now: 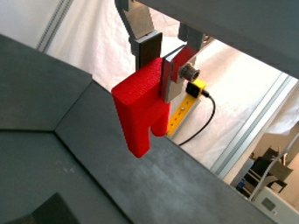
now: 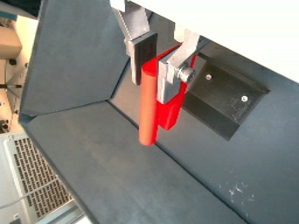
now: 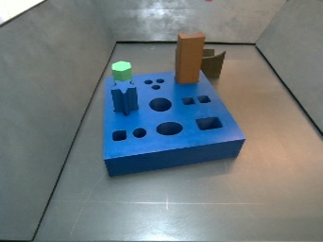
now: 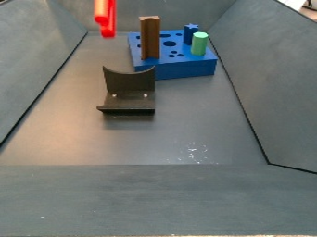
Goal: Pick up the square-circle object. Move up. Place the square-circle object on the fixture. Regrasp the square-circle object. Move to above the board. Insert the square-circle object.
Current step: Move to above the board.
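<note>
My gripper (image 1: pixel 163 66) is shut on the square-circle object (image 1: pixel 138 109), a bright red block with a two-pronged end that hangs down below the fingers; both also show in a wrist view, gripper (image 2: pixel 160 66) and block (image 2: pixel 149 109). In a side view the red block (image 4: pixel 104 14) hangs high in the air, up and left of the brown post; the gripper itself is cut off there. The fixture, a dark angled piece, stands by the board (image 3: pixel 171 132) in both side views (image 3: pixel 191 59) (image 4: pixel 128 88). Its dark plate (image 2: pixel 222 96) lies below the block.
The blue board (image 4: pixel 173 60) carries a green hexagonal-topped peg (image 3: pixel 121 69) and a dark blue upright peg (image 3: pixel 124 97), with several round and square holes. Grey walls slope up round the floor. A yellow part with a cable (image 1: pixel 187 105) lies outside the enclosure.
</note>
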Available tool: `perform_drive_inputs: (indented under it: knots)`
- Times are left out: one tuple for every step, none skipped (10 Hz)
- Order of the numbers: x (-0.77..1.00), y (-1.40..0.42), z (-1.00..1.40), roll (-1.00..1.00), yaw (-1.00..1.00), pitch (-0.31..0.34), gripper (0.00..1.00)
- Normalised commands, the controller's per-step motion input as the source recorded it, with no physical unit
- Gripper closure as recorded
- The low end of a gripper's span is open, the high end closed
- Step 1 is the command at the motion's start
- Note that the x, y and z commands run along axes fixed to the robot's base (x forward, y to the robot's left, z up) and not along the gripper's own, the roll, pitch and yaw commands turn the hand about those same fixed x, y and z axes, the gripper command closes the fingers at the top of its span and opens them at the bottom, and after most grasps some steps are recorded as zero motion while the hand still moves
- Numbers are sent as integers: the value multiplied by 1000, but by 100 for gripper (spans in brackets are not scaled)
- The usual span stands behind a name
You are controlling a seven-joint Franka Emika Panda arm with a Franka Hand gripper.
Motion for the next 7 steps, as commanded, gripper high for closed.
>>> perform_drive_inputs:
  knots:
    - [25, -8, 764, -43, 129, 99, 100]
    - [22, -9, 651, -47, 127, 90, 100]
    - [10, -6, 380, -50, 120, 63, 100]
    - [7, -7, 271, -52, 113, 52, 100]
    - [-533, -1000, 84, -1000, -31, 8, 100]
    - [-535, -1000, 86, -1000, -31, -6, 100]
    - [-564, -1000, 91, -1000, -28, -16, 100]
